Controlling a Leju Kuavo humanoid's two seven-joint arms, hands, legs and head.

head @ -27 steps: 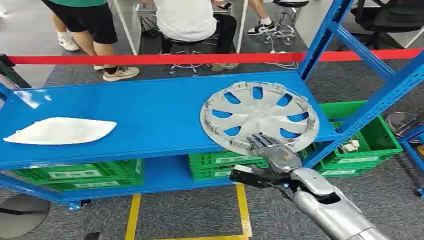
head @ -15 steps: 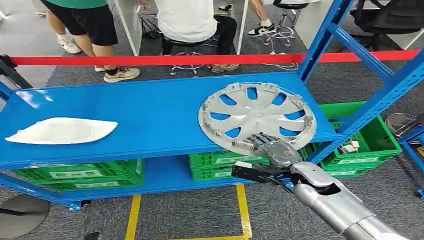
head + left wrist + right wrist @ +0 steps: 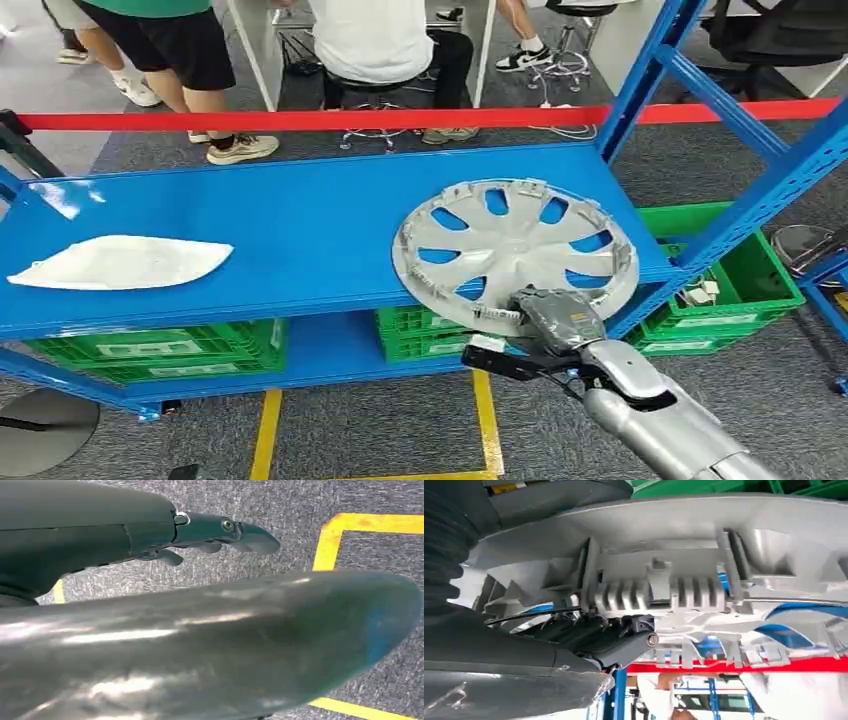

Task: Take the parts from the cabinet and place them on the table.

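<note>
In the head view the right robot hand (image 3: 553,312) gripped the near rim of the silver hubcap (image 3: 515,250), right of centre on the blue shelf (image 3: 300,230); a white part (image 3: 120,262) lay at left; the right wrist view showed fingers (image 3: 624,645) clamped on the ribbed underside; the left robot hand (image 3: 150,535) held nothing over grey floor, fingers loosely extended.
</note>
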